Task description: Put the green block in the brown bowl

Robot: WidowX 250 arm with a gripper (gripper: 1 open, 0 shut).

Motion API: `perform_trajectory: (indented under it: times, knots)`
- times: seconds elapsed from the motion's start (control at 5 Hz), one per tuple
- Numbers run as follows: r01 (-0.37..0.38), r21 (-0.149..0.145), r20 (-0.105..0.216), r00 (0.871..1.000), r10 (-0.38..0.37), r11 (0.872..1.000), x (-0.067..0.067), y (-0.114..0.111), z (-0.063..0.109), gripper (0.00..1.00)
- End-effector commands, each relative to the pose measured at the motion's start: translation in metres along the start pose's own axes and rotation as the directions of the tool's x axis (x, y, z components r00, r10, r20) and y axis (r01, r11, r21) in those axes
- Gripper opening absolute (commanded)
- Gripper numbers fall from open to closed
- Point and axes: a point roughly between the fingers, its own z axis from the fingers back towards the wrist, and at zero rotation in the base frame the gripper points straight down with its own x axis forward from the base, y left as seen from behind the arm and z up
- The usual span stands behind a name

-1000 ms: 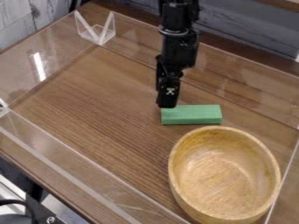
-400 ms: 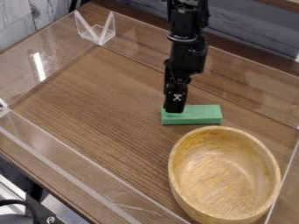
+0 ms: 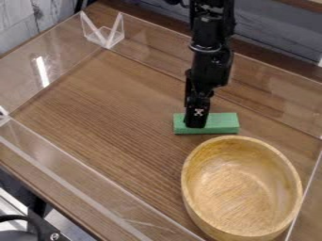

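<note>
One black gripper (image 3: 197,117) — jaws spread wide, its tips hiding the middle of the green block (image 3: 221,123) — hangs over it; the block's long axis runs left to right across the picture, just beyond the brown bowl (image 3: 242,187).

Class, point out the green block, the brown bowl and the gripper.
green block (image 3: 223,122): camera view, right end of its top face.
brown bowl (image 3: 240,143): camera view, far rim.
gripper (image 3: 197,116): camera view, between its fingers.

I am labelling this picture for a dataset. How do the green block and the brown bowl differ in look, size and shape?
The green block is bright solid green; the brown bowl is light tan wood with visible grain. The block is a small flat bar; the bowl is round, hollow and far larger. The claw stands over the block, not the bowl. Both rest on the wooden table.
</note>
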Motion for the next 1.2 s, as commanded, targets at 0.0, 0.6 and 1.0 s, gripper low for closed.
perform_trajectory:
  times: [0.0, 0.6, 1.0]
  knots:
    - [-0.004, 0.074, 0.052, 0.999, 0.0, 0.997, 0.006, 0.005, 0.019, 1.0]
    - [-0.028, 0.071, 0.068, 0.997, 0.023, 0.997, 0.007, 0.008, 0.0, 0.0]
    - [-0.049, 0.071, 0.069, 0.997, 0.045, 0.996, 0.007, 0.003, 0.004, 0.0]
